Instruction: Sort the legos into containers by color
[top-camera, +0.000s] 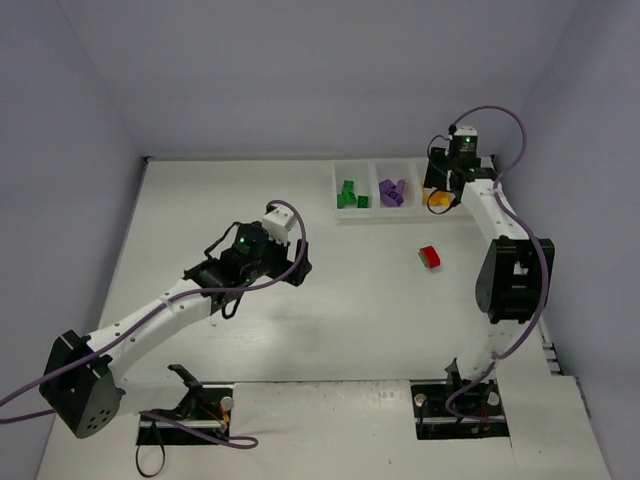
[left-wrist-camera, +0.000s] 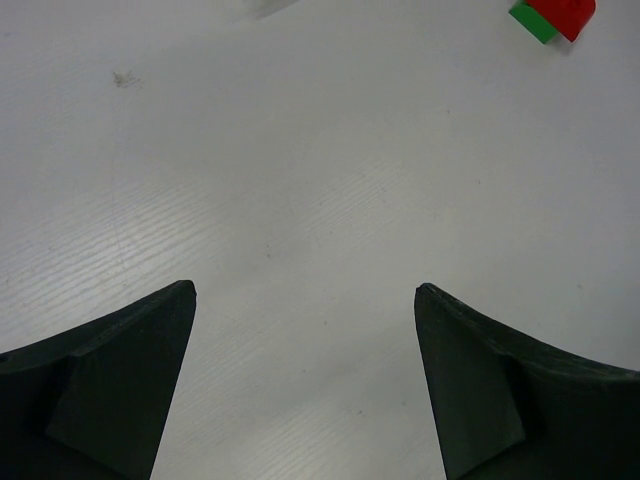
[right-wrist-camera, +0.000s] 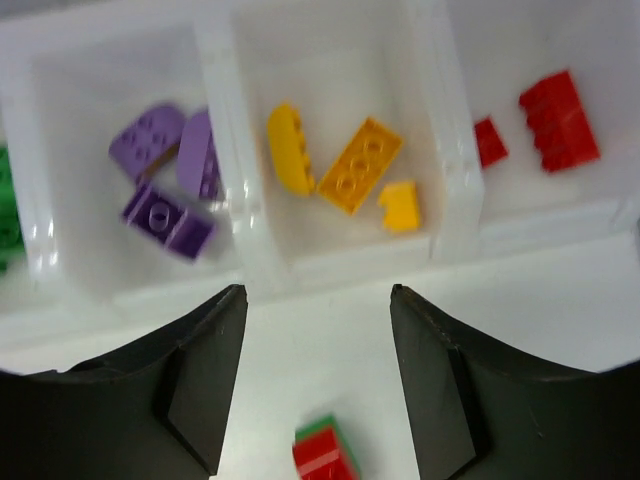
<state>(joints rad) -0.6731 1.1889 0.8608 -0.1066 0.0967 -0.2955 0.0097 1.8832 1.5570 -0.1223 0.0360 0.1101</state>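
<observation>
Overhead, tray: the white tray (top-camera: 373, 180) lies along the far edge of the table (top-camera: 250, 330), with green bricks (top-camera: 350, 195) in one compartment and purple bricks (top-camera: 392, 192) in the next.
Overhead, loose piece: a red-and-green clump (top-camera: 430, 257) lies on the table in front of the tray, apart from it.
Overhead, arms: the left gripper (top-camera: 298, 265) hangs over mid-table, well apart from the clump. The right gripper (top-camera: 438, 188) is above the tray, partly hiding a compartment.
Left wrist, gripper: the left gripper (left-wrist-camera: 303, 290) is spread wide, with only bare table between its fingers.
Left wrist, clump: the red-and-green clump (left-wrist-camera: 555, 15) is at the upper right corner, cut off by the edge.
Right wrist, gripper: the right gripper (right-wrist-camera: 318, 292) is released, jaws apart and empty.
Right wrist, tray: divided by the tray's walls (right-wrist-camera: 225, 150) are three purple bricks (right-wrist-camera: 165, 180), three orange-yellow bricks (right-wrist-camera: 345, 165) and two red bricks (right-wrist-camera: 545, 125), each colour in its own compartment.
Right wrist, clump: the red-and-green clump (right-wrist-camera: 325, 455) is on the table outside the tray, low in the gap between the fingers.
</observation>
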